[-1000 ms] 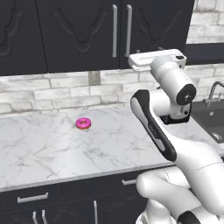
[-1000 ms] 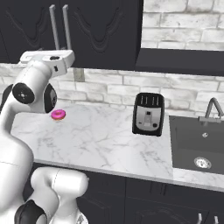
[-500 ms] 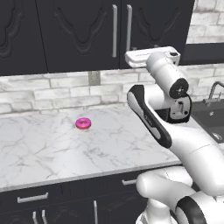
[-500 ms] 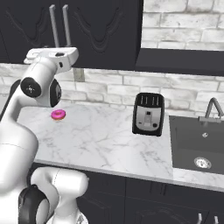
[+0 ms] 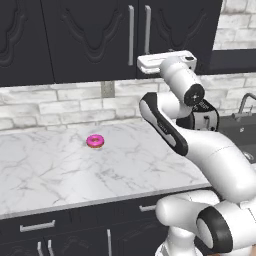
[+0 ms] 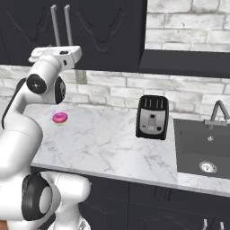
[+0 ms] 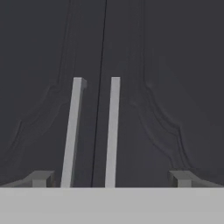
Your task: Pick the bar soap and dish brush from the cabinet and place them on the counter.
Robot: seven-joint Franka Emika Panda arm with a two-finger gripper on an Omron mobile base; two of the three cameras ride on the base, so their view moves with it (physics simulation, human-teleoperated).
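Note:
The dark cabinet hangs above the counter with both carved doors closed. Its two vertical silver handles run side by side straight ahead in the hand view. My gripper is open, its fingertips spread wide to either side of the handles and holding nothing. From the left base view the white hand is raised level with the handles' lower ends. From the right base view the hand sits just below the handles. The bar soap and dish brush are hidden behind the closed doors.
A pink frosted donut lies on the marble counter. A black toaster stands near the sink on the right, with a faucet behind it. Dark drawers run below the counter edge.
The hand has risen a little and shifted left, closer to the cabinet handles. The jaws have stayed open and the doors remain closed.

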